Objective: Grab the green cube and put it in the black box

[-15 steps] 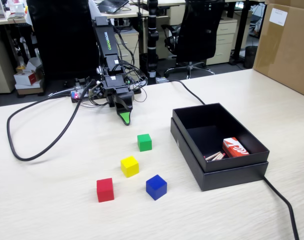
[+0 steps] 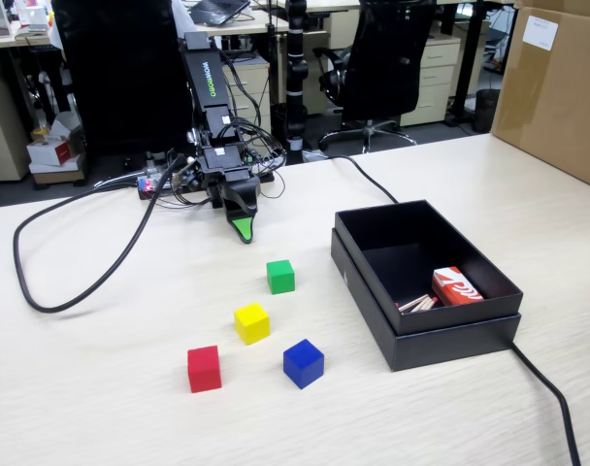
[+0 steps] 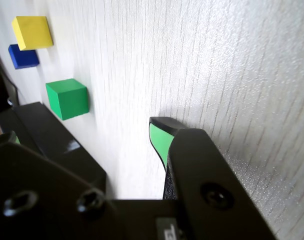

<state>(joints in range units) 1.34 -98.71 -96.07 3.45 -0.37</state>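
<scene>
Pale wood-grain table [image 2: 120, 388], office chairs behind.
We see the green cube [image 2: 280, 276] lying apart from our gripper [image 2: 241, 231], left of the black box [image 2: 450, 335]; whether the jaws are parted, we cannot tell.

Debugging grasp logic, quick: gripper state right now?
Gripper: cannot tell open or shut; only one green tip shows. Holding nothing; green cube sits apart on the table.

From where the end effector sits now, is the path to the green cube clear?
Probably yes. The end effector points down at bare table, apart from the green cube, with nothing between them; the yellow cube lies beyond it.
</scene>
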